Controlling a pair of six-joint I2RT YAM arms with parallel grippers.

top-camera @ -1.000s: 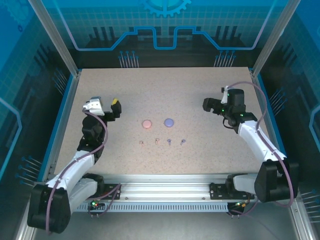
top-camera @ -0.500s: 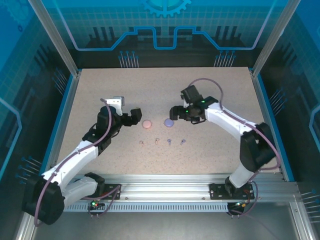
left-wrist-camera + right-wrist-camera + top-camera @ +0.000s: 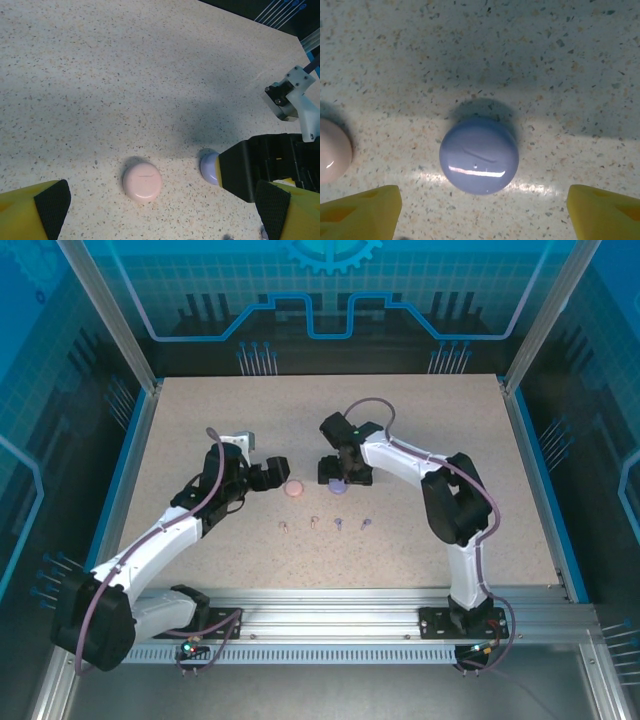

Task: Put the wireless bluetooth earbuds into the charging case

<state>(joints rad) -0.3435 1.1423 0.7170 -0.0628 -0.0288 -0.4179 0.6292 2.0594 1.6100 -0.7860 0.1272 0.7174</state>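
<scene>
Two round closed charging cases lie mid-table: a pale pink case (image 3: 293, 489) (image 3: 142, 181) and a purple case (image 3: 479, 155) (image 3: 333, 483). Closer to me, four tiny earbuds lie in a row: two pink earbuds (image 3: 283, 527) (image 3: 314, 521) and two purple earbuds (image 3: 339, 522) (image 3: 366, 524). My left gripper (image 3: 277, 475) (image 3: 162, 207) hovers open just left of and over the pink case, which lies well below its fingers, untouched. My right gripper (image 3: 341, 476) (image 3: 485, 215) stands open over the purple case, with a gap on each side.
The speckled table (image 3: 420, 550) is fenced by blue rails and metal posts. The two grippers are close together at the centre; the right gripper's black finger (image 3: 250, 167) partly covers the purple case (image 3: 209, 166) in the left wrist view.
Both arms have swung in from the table's sides to the centre. The right gripper has come over the purple case and its jaws have narrowed slightly. The left gripper has come nearer the pink case.
</scene>
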